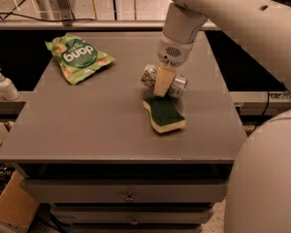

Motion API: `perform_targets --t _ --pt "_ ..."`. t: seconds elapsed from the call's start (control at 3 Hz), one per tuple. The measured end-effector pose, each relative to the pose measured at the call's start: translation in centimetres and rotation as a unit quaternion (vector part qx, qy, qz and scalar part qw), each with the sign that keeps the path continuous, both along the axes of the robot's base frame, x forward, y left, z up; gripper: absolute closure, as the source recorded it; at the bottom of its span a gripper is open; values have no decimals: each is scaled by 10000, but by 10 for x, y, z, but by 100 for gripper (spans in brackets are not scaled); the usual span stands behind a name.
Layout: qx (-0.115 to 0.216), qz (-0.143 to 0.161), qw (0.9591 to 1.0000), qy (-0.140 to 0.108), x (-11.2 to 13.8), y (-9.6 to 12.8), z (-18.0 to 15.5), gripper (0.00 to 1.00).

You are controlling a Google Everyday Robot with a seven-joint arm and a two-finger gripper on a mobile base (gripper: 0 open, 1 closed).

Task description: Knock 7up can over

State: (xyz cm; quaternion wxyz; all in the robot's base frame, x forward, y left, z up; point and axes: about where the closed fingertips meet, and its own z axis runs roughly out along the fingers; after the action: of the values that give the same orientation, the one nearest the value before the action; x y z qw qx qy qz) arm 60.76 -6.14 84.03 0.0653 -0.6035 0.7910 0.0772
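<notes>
The 7up can (178,85) lies on its side on the grey table (87,120), right of centre, its silver ends pointing left and right. My gripper (163,80) comes down from the white arm at the upper right and sits right at the can, covering its middle. A green and yellow sponge (164,114) lies just in front of the can, close to it.
A green snack bag (79,57) lies at the table's back left. A white pump bottle (5,85) stands on a ledge left of the table. Drawers (129,196) are under the tabletop. My arm's large white body fills the right side.
</notes>
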Motion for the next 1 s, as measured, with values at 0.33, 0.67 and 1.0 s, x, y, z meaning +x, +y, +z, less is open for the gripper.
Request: perform_targets --t 0.33,0.67,1.0 --pt "-45 -185 9998 -49 5 -3 0 59" --pt "6 -392 9992 -103 10 -7 4 36" --pt "103 -584 9980 -214 14 -13 13 13"
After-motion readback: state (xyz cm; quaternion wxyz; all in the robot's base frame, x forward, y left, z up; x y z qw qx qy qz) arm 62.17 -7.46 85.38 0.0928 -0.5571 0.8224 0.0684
